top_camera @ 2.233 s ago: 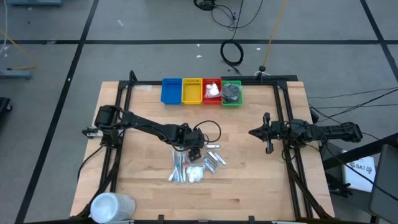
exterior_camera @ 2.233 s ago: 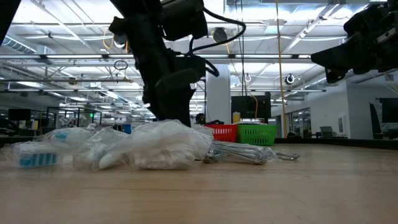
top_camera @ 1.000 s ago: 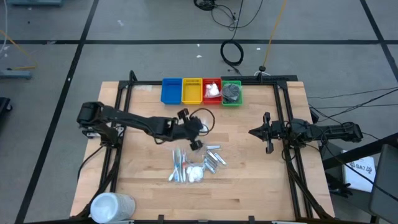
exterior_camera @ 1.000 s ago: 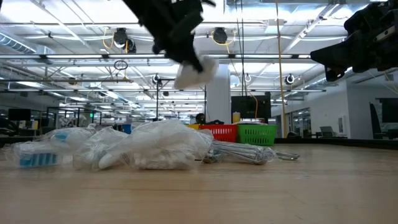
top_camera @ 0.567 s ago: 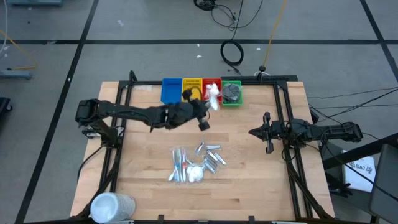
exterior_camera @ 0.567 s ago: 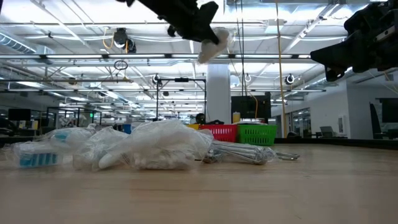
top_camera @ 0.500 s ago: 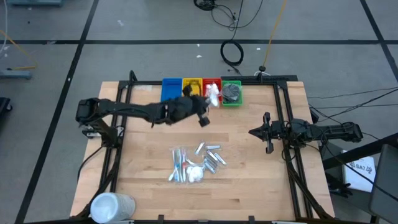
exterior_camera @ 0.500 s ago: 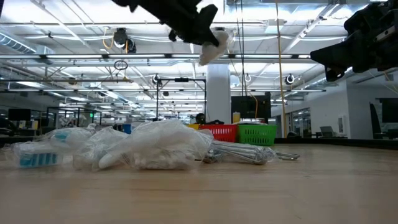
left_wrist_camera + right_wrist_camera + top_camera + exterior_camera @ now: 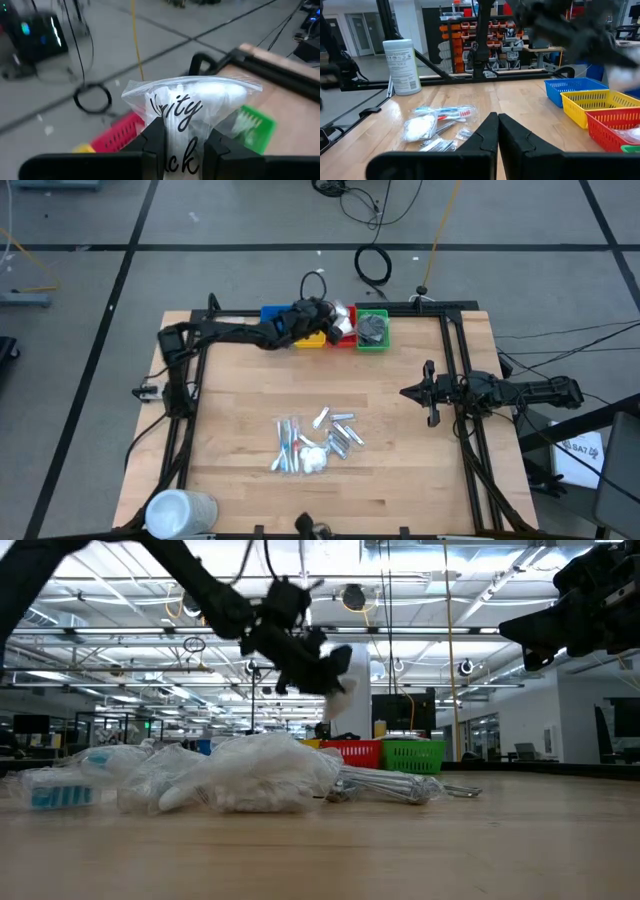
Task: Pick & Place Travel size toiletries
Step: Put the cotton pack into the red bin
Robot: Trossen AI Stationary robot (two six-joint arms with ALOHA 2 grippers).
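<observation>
My left gripper (image 9: 338, 320) reaches out to the bins at the table's far edge and is shut on a white toiletry packet (image 9: 190, 107) in a clear printed bag. It hangs over the red bin (image 9: 340, 340), beside the green bin (image 9: 372, 330). The other travel size toiletries (image 9: 312, 442) lie in a pile mid-table: blue and red sticks, silver tubes and white packets. My right gripper (image 9: 430, 393) waits shut at the table's right side, touching nothing. My left gripper pinches the packet's near end (image 9: 182, 142) between its two fingers (image 9: 155, 145). The fingers point mostly to the right, slanting slightly down. The rest of the packet sticks out past the fingertips, lifted clear above the red bin.
Blue (image 9: 572, 90), yellow (image 9: 308, 340), red and green bins stand in a row at the far edge. A large white cylinder (image 9: 180, 512) lies at the near left corner. Black frame rails (image 9: 190, 410) run along the table's left and right sides.
My left gripper has swung from above the pile toward the table's far edge, out over the red bin, rising and rolling. It has picked up the white packet, which has travelled with it clear of the table.
</observation>
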